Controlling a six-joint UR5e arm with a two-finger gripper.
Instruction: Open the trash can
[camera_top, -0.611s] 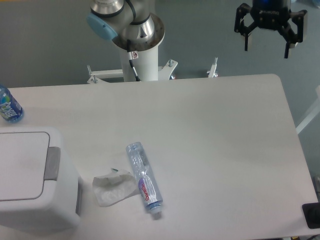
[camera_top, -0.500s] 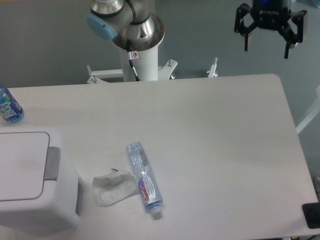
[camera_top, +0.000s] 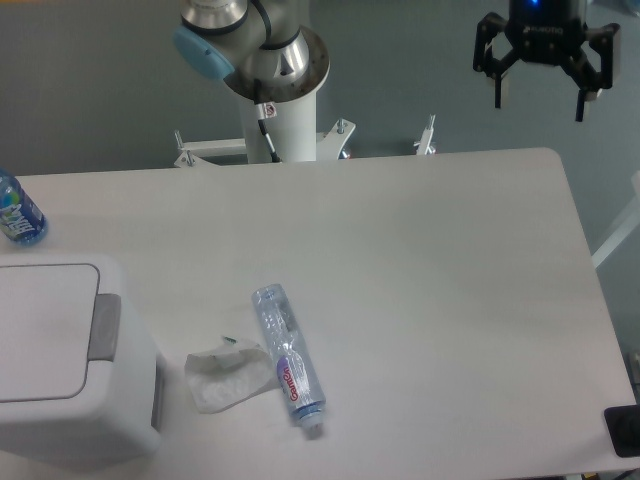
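clear bottle (camera_top: 288, 365) | label has purple lettering, too small to read | no other text

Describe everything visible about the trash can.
The trash can is a large, boxy white bin with rounded corners, plastic by its look, at the table's front left corner and cut off by the picture's left edge. Its flat white lid lies shut, with a grey rectangular push tab along its right edge. It stands upright on the table. Nothing touches it; the crumpled tissue lies just to its right, apart.

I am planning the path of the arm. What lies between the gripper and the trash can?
In the camera view, mostly bare table lies between the gripper and the trash can; the clear bottle and crumpled tissue sit just below that line.
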